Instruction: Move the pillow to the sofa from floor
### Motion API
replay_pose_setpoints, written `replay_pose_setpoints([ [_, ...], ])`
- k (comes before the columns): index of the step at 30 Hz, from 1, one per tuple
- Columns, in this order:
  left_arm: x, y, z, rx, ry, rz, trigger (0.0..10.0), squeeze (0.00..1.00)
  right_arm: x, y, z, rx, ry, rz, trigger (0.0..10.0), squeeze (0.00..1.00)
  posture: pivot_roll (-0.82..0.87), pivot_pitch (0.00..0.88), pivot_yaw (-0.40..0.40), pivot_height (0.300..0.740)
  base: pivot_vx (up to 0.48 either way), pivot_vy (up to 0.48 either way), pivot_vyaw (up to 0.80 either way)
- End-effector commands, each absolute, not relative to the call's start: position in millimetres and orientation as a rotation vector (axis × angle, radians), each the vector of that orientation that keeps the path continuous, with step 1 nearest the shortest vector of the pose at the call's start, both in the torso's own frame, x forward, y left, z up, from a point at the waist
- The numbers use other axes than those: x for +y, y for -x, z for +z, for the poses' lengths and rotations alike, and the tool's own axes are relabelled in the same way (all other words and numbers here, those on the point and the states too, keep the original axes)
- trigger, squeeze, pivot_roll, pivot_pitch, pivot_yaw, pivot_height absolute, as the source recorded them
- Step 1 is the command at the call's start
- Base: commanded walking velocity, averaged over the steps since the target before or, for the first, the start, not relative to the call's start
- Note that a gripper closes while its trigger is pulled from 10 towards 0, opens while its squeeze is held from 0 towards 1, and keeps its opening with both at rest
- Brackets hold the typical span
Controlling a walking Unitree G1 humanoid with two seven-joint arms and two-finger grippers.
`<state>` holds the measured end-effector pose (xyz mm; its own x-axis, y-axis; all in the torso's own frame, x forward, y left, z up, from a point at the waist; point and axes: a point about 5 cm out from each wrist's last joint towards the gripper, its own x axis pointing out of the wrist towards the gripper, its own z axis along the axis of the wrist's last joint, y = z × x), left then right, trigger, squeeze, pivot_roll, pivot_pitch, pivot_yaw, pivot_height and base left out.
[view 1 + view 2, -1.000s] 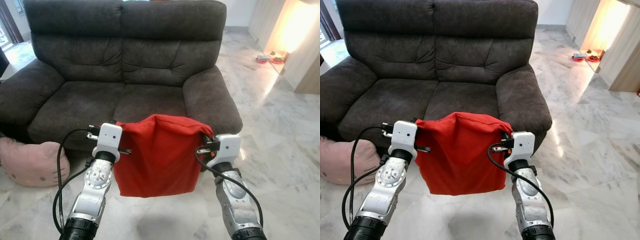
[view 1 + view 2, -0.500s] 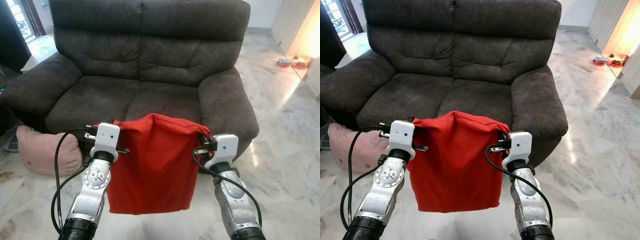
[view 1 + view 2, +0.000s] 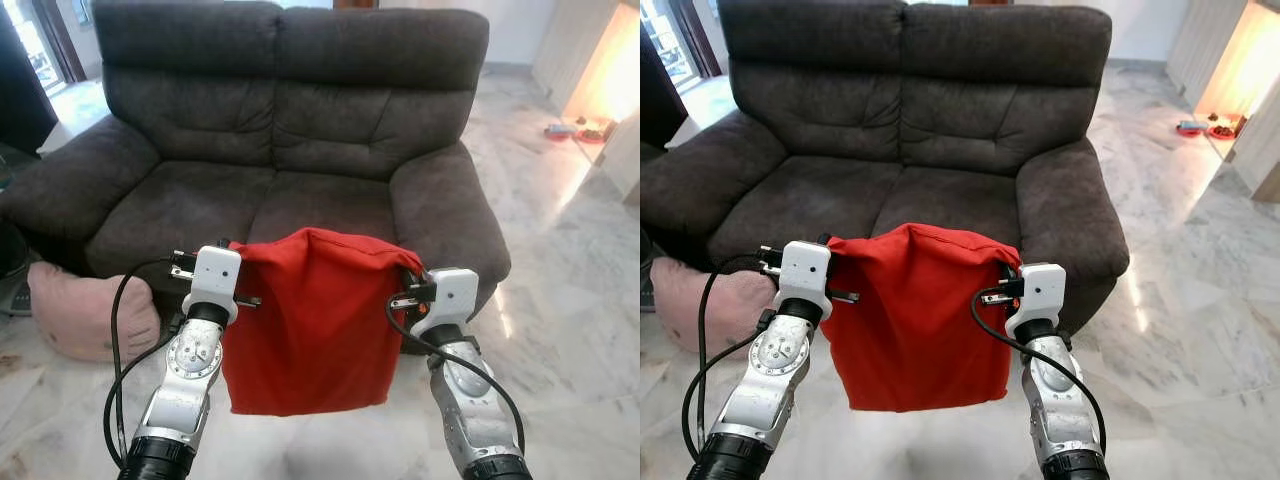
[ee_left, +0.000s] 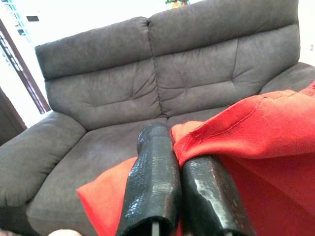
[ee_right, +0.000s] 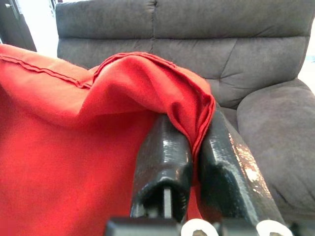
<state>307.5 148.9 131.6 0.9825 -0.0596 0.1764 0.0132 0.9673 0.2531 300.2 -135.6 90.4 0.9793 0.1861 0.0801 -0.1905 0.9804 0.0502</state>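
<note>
Both grippers, left gripper (image 4: 174,196) and right gripper (image 5: 194,167), pinch the red cloth (image 3: 315,320) hanging before the sofa (image 3: 270,190), so I judge I should raise it level over the seat edge.

A pink cushion (image 3: 85,310) lies on the white marble floor (image 3: 570,300), touching the base of the seat front near its armrest. Red pet bowls (image 3: 578,130) stand on the floor close together, beside a warmly lit wooden wall panel (image 3: 610,75). A dark door frame (image 3: 45,40) stands in the far corner, daylight behind it.
</note>
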Motion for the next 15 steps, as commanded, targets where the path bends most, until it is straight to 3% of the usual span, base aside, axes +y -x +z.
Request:
replay_pose_setpoints([
  [1, 144.5, -308.6, 158.1, -0.311, -0.247, -0.043, 10.0, 0.00, -132.7, -303.8, 105.9, -0.150, -0.051, 0.200, 10.0, 0.00, 0.14, 0.000, -0.024, 0.740, 0.247, 0.000, 0.00],
  [15, 144.9, -308.6, 156.9, -0.298, -0.240, -0.037, 10.0, 0.00, -133.3, -303.8, 105.9, -0.147, -0.046, 0.201, 10.0, 0.00, 0.14, 0.000, -0.026, 0.740, 0.273, 0.000, 0.00],
])
